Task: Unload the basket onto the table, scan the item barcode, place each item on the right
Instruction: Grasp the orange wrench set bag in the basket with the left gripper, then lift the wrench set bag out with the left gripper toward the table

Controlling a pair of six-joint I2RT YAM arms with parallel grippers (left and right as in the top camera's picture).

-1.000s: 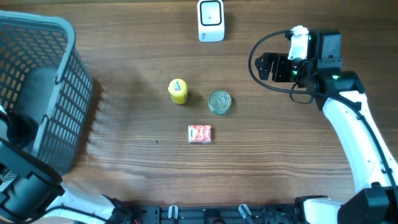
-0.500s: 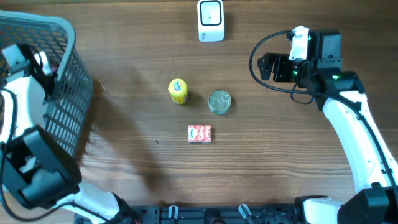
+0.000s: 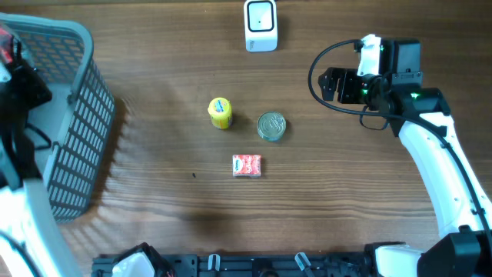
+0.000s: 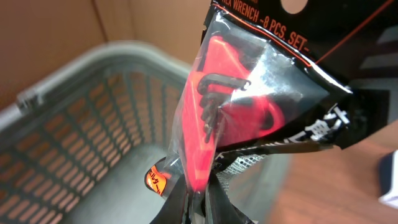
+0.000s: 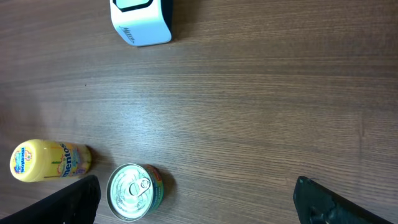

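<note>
My left gripper (image 4: 198,198) is shut on the lower edge of a wrench-set package (image 4: 249,99): a red holder with black hex keys in a clear blister on a black card. It hangs above the grey basket (image 4: 87,124). In the overhead view a red bit of the package (image 3: 6,40) shows at the far left edge, over the basket (image 3: 77,115). The white scanner (image 3: 260,25) stands at the table's back middle. My right gripper (image 3: 327,83) stands wide open at the right, holding nothing, with the scanner (image 5: 140,22) ahead of it.
A yellow Mentos bottle (image 3: 220,112), a tin can (image 3: 270,125) and a red-and-white packet (image 3: 247,165) lie in the middle of the wooden table. The can (image 5: 134,191) and the bottle (image 5: 50,160) lie near the right gripper's left finger.
My left arm has swung about at the left edge over the basket, and the red package now shows at the upper left. The right arm and the table items have not moved.
</note>
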